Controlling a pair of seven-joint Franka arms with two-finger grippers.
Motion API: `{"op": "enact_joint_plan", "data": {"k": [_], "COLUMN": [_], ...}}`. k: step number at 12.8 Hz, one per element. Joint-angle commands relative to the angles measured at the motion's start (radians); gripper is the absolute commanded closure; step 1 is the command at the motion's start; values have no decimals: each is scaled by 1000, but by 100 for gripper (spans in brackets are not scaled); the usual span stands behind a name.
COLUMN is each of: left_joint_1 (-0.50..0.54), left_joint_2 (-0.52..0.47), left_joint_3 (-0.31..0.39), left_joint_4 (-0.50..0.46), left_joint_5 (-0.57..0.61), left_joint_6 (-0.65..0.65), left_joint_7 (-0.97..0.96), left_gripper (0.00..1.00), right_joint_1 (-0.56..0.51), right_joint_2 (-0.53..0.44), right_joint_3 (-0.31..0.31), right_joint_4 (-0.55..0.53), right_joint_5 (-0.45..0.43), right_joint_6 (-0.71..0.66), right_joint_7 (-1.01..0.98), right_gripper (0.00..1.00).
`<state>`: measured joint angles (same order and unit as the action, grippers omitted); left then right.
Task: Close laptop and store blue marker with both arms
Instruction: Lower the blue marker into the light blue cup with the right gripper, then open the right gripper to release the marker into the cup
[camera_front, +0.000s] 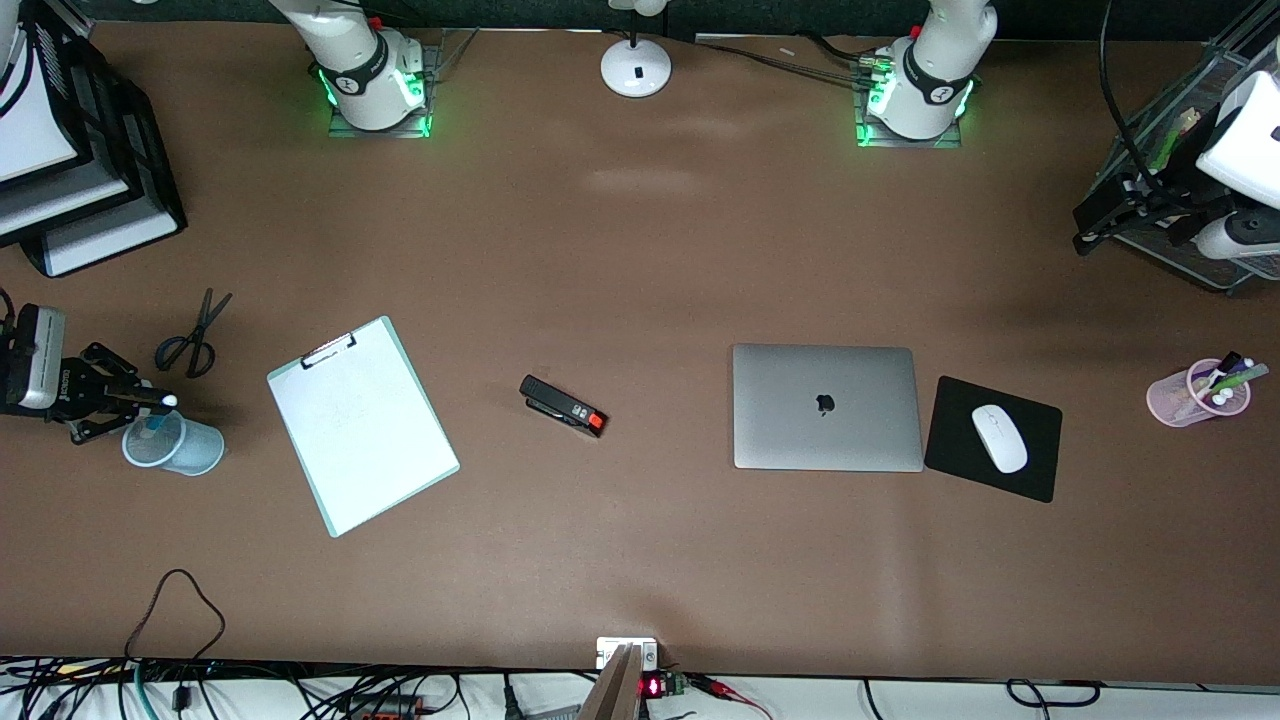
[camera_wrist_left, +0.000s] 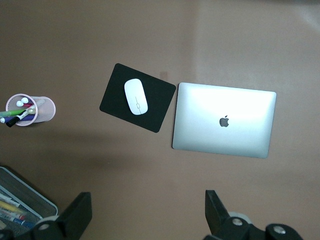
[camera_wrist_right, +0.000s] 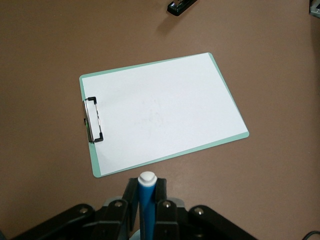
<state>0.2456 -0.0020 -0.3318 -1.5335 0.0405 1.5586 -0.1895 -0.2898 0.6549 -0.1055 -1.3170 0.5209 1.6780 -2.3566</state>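
We note the laptop (camera_front: 826, 406) lies shut on the table (camera_front: 640, 250), beside the mouse pad (camera_front: 993, 438). The left end effector (camera_wrist_left: 145, 212) hangs high over the table with fingers wide, holding nothing; that arm waits. The right end effector (camera_wrist_right: 146, 200) grips the blue marker (camera_wrist_right: 146, 200) upright over the light-blue cup (camera_front: 172, 442), near the clipboard (camera_front: 362, 424). Risk: released off-centre, the marker could strike the rim, tip the light cup or bounce out.

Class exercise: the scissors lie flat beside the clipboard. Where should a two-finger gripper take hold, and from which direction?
Judging by the front view, grip the scissors from straight above, at the narrow, slightly open blades just past the pivot. They lie flat, so no side approach fits; the looped handles look too wide.
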Motion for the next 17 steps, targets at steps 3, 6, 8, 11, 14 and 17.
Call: {"op": "enact_joint_plan", "data": {"k": [3,6,8,11,14,17], "left_joint_1": [-6,-8,-8,-11,-11,-101], "left_joint_2": [19,19,17,17,13,-10], "left_joint_3": [-16,-16,-16,-22,-18,67], "left_joint_4": [33,33,33,35,35,30], "left_joint_5": [-14,-8,-8,-4,-4,-5], "left_joint_6": [-55,-92,-94,-91,-89,-81], "left_joint_7": [24,27,31,45,55,70], "left_gripper": [0,0,0,0,0,0], "right_joint_1": [-44,-68,-75,-84,-97,-98], "right_joint_2": [28,57,66,83,92,100], "right_joint_3": [15,15,15,15,15,15], "right_joint_4": [-7,-2,-2,-1,-2,-2], "right_joint_5": [53,85,88,87,85,90], "right_joint_6": [-1,5,6,29,68,74], "right_joint_7": [-78,-115,-130,-141,-182,-161], "right_gripper": [100,100,100,100,100,39]}}
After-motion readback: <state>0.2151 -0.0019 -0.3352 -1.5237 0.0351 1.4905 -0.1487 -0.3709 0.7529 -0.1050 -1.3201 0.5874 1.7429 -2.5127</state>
